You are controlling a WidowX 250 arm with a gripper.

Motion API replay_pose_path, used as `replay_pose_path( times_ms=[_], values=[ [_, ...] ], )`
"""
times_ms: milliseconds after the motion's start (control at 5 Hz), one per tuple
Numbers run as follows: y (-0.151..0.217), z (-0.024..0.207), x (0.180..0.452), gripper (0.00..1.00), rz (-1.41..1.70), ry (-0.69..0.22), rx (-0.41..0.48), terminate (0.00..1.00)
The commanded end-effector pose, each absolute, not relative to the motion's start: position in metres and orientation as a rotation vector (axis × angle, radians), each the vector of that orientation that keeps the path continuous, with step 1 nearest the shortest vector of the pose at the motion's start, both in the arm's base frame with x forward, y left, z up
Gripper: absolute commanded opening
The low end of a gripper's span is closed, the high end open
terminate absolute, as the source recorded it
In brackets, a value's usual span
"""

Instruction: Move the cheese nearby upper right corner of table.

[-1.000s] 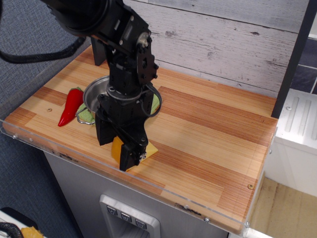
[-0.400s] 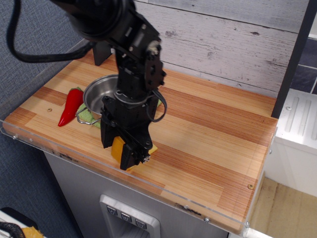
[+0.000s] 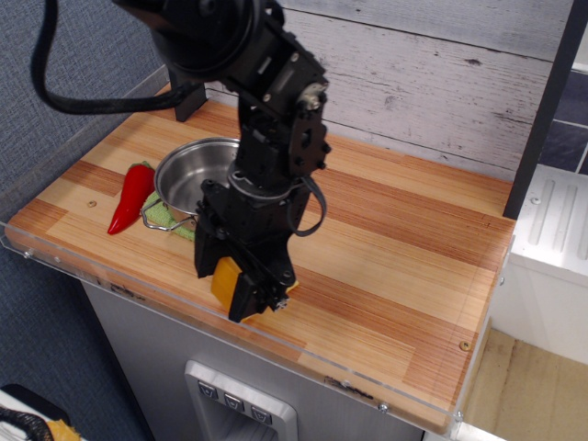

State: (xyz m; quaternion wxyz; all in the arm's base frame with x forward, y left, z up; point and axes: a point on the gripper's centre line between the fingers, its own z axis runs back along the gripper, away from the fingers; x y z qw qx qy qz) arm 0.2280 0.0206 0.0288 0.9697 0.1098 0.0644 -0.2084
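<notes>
The cheese (image 3: pixel 224 278) is a small yellow-orange wedge held between the fingers of my gripper (image 3: pixel 231 281) near the front edge of the table (image 3: pixel 386 248). The gripper is shut on it and holds it just above the wood. The black arm comes down from the upper left and hides most of the wedge; only its orange side shows. The table's upper right corner (image 3: pixel 501 197) lies far to the right of the gripper.
A steel pot (image 3: pixel 193 175) stands on a green cloth (image 3: pixel 165 217) at the left, just behind the gripper. A red pepper (image 3: pixel 131 197) lies left of the pot. A clear plastic rim (image 3: pixel 138 294) edges the table front. A white appliance (image 3: pixel 551 239) stands at right.
The gripper with the cheese has shifted a little to the right. The pot, cloth and pepper have not moved.
</notes>
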Motion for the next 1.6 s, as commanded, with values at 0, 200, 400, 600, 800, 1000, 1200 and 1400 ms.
replay_pose_path(
  times_ms=[0,200,400,600,800,1000,1200,1400],
  values=[
    [0.006,0.064,0.243,0.0,-0.389,-0.008,0.253,0.0],
    [-0.013,0.079,0.253,0.0,-0.331,-0.065,0.207,0.0],
    [-0.034,0.083,0.265,0.0,-0.341,-0.12,0.163,0.0],
    [-0.053,0.077,0.284,0.0,-0.276,-0.148,0.092,0.0],
    [-0.061,0.07,0.299,0.0,-0.23,-0.168,0.036,0.0],
    [-0.07,0.059,0.319,0.0,-0.236,-0.16,0.015,0.0],
    [-0.073,0.058,0.334,0.0,-0.204,-0.156,0.026,0.0],
    [-0.072,0.052,0.342,0.0,-0.198,-0.154,0.042,0.0]
  ],
)
